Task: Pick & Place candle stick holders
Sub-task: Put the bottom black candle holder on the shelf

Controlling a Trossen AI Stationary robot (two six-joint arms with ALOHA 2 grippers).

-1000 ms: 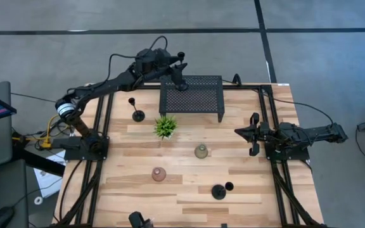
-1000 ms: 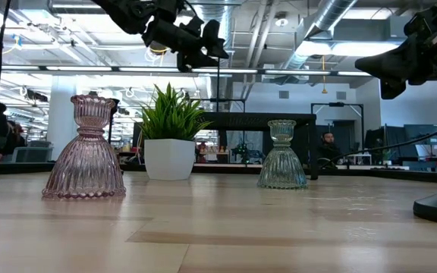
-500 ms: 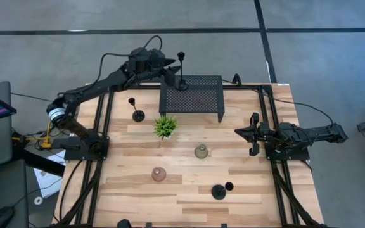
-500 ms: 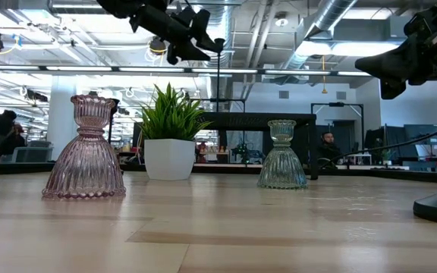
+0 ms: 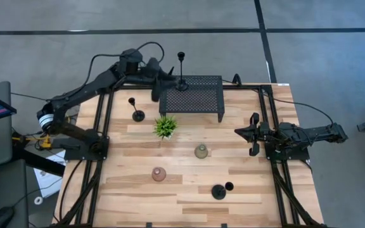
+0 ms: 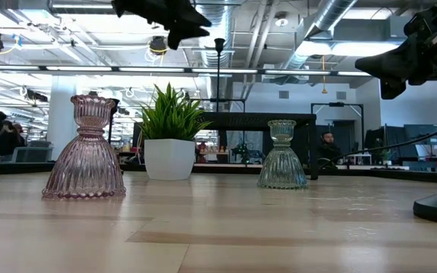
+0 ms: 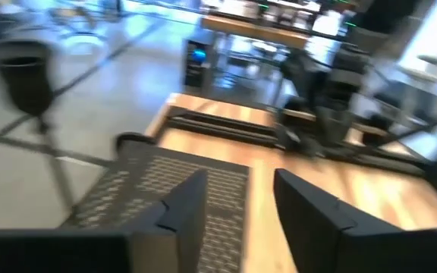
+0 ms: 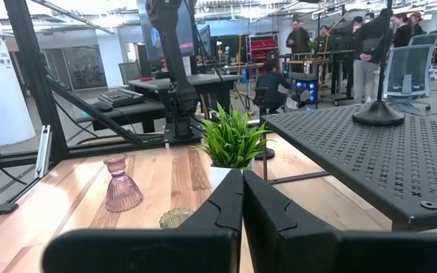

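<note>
One slim black holder (image 5: 181, 71) stands upright by its round base on the far left of the black mesh rack (image 5: 192, 95); it also shows in the low view (image 6: 218, 68). My left gripper (image 5: 162, 77) is open and empty just left of it, above the rack's left end (image 7: 165, 189). A second black holder (image 5: 136, 113) stands left of the plant, a third (image 5: 219, 190) near the front. The pinkish glass cup (image 5: 159, 174) and the greenish one (image 5: 201, 151) stand mid-table. My right gripper (image 5: 253, 134) is shut and empty at the right.
A small green potted plant (image 5: 165, 126) stands in front of the rack's left end. Black frame rails (image 5: 103, 145) run along both table sides. Bare wood lies between the glass cups and the right arm. People and desks show in the room behind.
My left gripper has let go of the slim black holder and drawn back toward the table's left edge. The holder stays upright on the rack's far left part. My right arm has kept still.
</note>
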